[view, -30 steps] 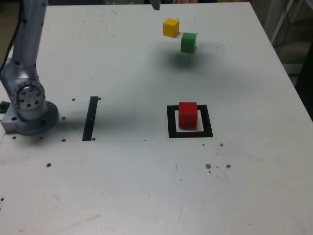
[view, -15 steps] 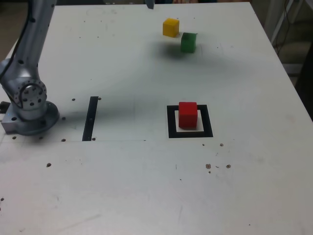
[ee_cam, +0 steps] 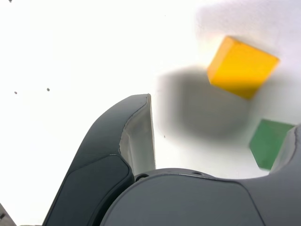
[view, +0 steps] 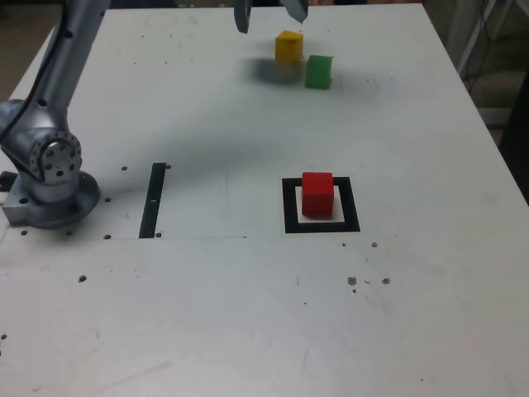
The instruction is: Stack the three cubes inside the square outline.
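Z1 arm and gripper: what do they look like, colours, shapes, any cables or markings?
The arm is silver-grey metal with a round joint housing ringed by small bolt holes, on a round base. The gripper has two dark grey, curved, tapering fingers with paler flat inner pads. No markings can be made out; a thin dark cable runs beside the arm.

We see the table [view: 248, 314] evenly lit from above in the exterior view, slightly soft overall, with a diffuse shadow beside the yellow cube [view: 288, 46] and a long faint one trailing from the arm's base [view: 50, 198]. The wrist view is overexposed: the table glares white, the yellow cube [ee_cam: 242, 67] and green cube [ee_cam: 268, 141] are blurred, and a dark smudged shadow lies to the left of them.
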